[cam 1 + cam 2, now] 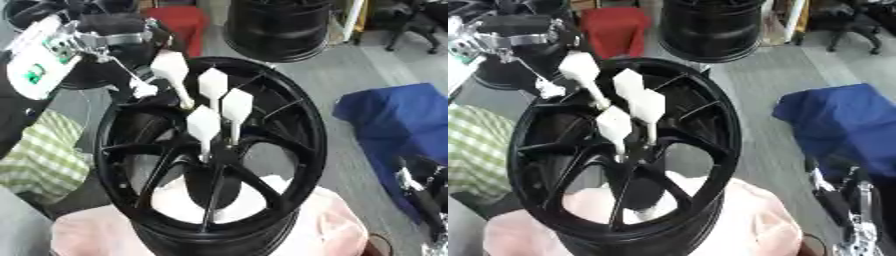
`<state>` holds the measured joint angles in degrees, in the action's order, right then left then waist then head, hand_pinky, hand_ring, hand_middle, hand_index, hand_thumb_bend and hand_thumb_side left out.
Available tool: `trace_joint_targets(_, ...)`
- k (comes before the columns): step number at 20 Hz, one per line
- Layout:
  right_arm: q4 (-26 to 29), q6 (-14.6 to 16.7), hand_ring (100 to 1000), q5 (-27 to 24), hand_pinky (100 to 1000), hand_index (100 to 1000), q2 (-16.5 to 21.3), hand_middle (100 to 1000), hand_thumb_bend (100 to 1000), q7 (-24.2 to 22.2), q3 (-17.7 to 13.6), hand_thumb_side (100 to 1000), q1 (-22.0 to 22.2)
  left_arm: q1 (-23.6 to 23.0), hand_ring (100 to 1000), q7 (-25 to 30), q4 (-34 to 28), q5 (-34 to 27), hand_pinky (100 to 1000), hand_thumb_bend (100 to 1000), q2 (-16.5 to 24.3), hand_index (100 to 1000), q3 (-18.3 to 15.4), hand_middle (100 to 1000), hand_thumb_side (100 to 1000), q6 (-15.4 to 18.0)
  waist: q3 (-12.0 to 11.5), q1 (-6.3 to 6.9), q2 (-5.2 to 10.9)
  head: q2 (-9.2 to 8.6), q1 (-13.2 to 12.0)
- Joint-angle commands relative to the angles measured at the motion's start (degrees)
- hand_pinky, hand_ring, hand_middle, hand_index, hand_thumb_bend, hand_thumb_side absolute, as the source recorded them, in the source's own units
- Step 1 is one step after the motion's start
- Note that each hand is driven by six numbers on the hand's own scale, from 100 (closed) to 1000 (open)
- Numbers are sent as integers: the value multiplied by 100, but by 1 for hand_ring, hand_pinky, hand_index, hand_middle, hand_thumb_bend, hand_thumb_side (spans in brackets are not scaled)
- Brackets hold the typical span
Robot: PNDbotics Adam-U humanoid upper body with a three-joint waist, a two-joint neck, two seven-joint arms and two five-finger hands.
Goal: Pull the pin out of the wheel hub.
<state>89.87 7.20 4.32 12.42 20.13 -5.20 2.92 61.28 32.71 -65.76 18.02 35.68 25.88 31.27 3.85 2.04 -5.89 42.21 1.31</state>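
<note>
Item: black wheel [289,150], spoked, lying face-up on a pale pink-wrapped stand [324,230]. Four white pins with broad paddle-like tops show at the middle: one leaning toward the upper left [172,70], and three standing in the hub, one behind [213,82], one right of centre [236,106], one nearest the viewer [203,125]; these three stems go down into the hub close together, tops nearly touching. Left robot hand [549,87]: comes in from the upper left on a black-and-silver arm, a pale fingertip just beside the leaning pin; whether it is closed on that pin or only near it cannot be told. Right robot hand [842,195]: low at the right edge, dark, idle, apart from the wheel; its fingers cannot be made out. Surroundings: blue cloth [394,120] on the floor at right, second black wheel [280,25] beyond, green checked cloth [35,155] at left. Risks, as judged from here: the pins are crowded, so a grasp may catch a neighbour's top and drag or tilt it; a pull off the stem's line could jam a pin in its hole or bend it; a sideways tug may shift the wheel on the soft stand.
</note>
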Motion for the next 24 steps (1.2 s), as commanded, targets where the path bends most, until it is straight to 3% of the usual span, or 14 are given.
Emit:
trace_joint_targets(1,57,12,570,18,509,748,130,668,510,29,-63,490,-11,-12,414,1878,-152,-58,702,100,616,531,-520,294,186,1737,-34,11,104,-9,1)
trace_joint_targets(6,61,15,570,22,509,748,123,668,510,60,-99,490,-7,-881,426,1379,59,219,704,100,1473,551,-1358,309,156,1246,-116,12,97,-8,20)
trace_joint_targets(7,63,15,570,21,509,748,121,668,510,66,-104,490,-7,-1071,431,1255,184,323,702,747,1565,557,-1500,313,100,1161,-123,9,94,-9,17)
trace_joint_targets(8,65,15,570,19,509,748,114,668,510,71,-110,490,-8,-1284,466,1149,363,412,710,100,1627,598,-1643,354,129,1042,-140,0,86,-14,23)
trace_joint_targets(10,67,15,570,18,509,748,96,668,511,70,-110,490,-17,-1729,574,949,771,636,745,100,1642,714,-1962,484,100,843,-157,-24,73,-14,29)
trace_joint_targets(11,67,16,570,18,509,748,88,668,511,64,-107,490,-24,-1891,574,851,919,798,745,100,1611,714,-2095,484,100,771,-155,-34,70,-13,26)
trace_joint_targets(12,69,17,570,14,509,748,76,668,511,63,-109,491,-29,-2094,738,708,1081,966,816,191,1547,871,-2271,680,233,660,-160,-53,62,-9,30)
trace_joint_targets(13,70,18,570,10,509,748,67,668,511,63,-110,491,-31,-2288,758,530,1230,1099,828,231,1453,887,-2453,713,292,548,-157,-69,58,-6,26)
trace_joint_targets(14,71,17,570,4,509,748,56,668,511,66,-114,491,-31,-2489,811,308,1399,1113,865,372,1318,923,-2667,793,518,411,-160,-90,48,-4,28)
trace_joint_targets(16,75,16,570,-5,509,748,36,668,511,67,-117,491,-38,-2847,832,-187,1607,984,882,453,1082,937,-3046,821,650,103,-156,-131,22,0,27)
trace_joint_targets(19,84,15,570,-18,509,748,11,668,511,71,-125,490,-52,-3339,845,-909,1542,515,889,474,711,942,-3531,835,741,-389,-163,-175,-13,10,4)
trace_joint_targets(21,88,14,570,-25,509,748,-9,668,512,71,-125,489,-66,-3687,826,-1305,1333,72,865,415,428,934,-3852,812,757,-760,-177,-200,-39,10,-5)
trace_joint_targets(24,91,16,569,-37,510,748,-32,668,513,64,-122,489,-81,-4158,794,-1628,728,-485,828,254,-8,916,-4245,770,657,-1247,-208,-233,-69,23,-13)
